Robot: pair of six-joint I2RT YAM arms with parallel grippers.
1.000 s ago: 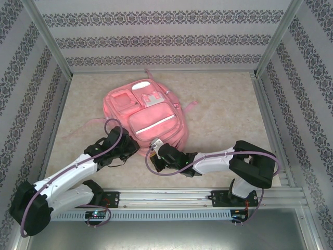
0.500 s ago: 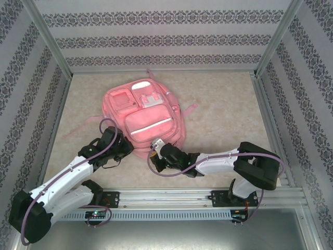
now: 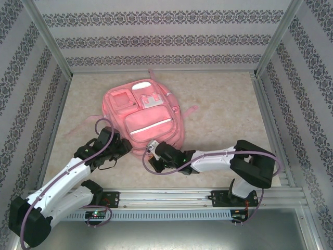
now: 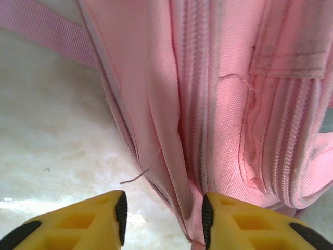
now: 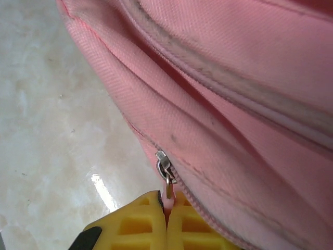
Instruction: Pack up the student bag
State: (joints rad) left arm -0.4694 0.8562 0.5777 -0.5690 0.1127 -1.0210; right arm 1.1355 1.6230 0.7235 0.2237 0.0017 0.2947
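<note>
The student bag (image 3: 143,112), a big pink backpack with pale trim patches, lies flat in the middle of the table. My left gripper (image 3: 125,147) is at its near left corner. In the left wrist view its yellow fingers (image 4: 104,219) stand apart, open (image 4: 164,211), with the bag's seam edge (image 4: 182,172) hanging loose against the right one. My right gripper (image 3: 151,151) is at the bag's near edge. It is shut (image 5: 167,200) on the pink zipper pull (image 5: 169,191) just below the metal slider (image 5: 165,165).
Pink straps trail from the bag to the left (image 3: 86,125) and right (image 3: 190,108). Bare beige tabletop (image 3: 223,114) lies right of the bag. Patterned walls and aluminium posts (image 3: 52,41) close in three sides, with a rail (image 3: 166,198) along the near edge.
My left gripper has opened and let go of the bag's corner, drawing back a little. My right gripper has pulled the zipper pull slightly left and toward the near edge.
</note>
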